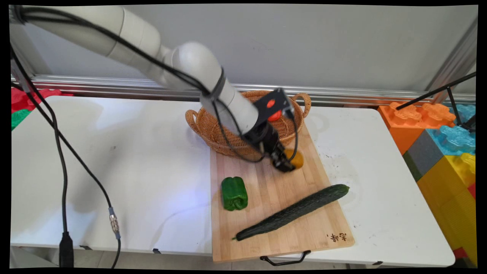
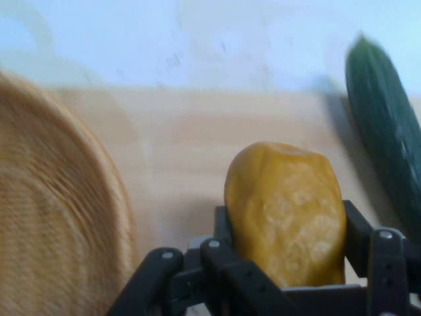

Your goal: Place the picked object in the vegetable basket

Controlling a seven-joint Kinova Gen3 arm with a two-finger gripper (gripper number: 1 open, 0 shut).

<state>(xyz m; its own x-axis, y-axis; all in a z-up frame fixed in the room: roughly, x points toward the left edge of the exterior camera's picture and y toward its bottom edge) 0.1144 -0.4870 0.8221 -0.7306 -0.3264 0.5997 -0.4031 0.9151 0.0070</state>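
Observation:
My black gripper is down on the wooden cutting board, just in front of the wicker basket. An orange-yellow lumpy fruit or vegetable sits between its fingers. In the hand view this yellow thing fills the space between both fingers, which press against its sides. A long dark cucumber lies diagonally on the board, near the gripper's right in the hand view. A green bell pepper rests on the board's left part.
A red object lies in the basket, partly hidden by the wrist. Large coloured toy blocks stand off the table's right end. Black cables hang at the left. A black handle sticks out at the board's near edge.

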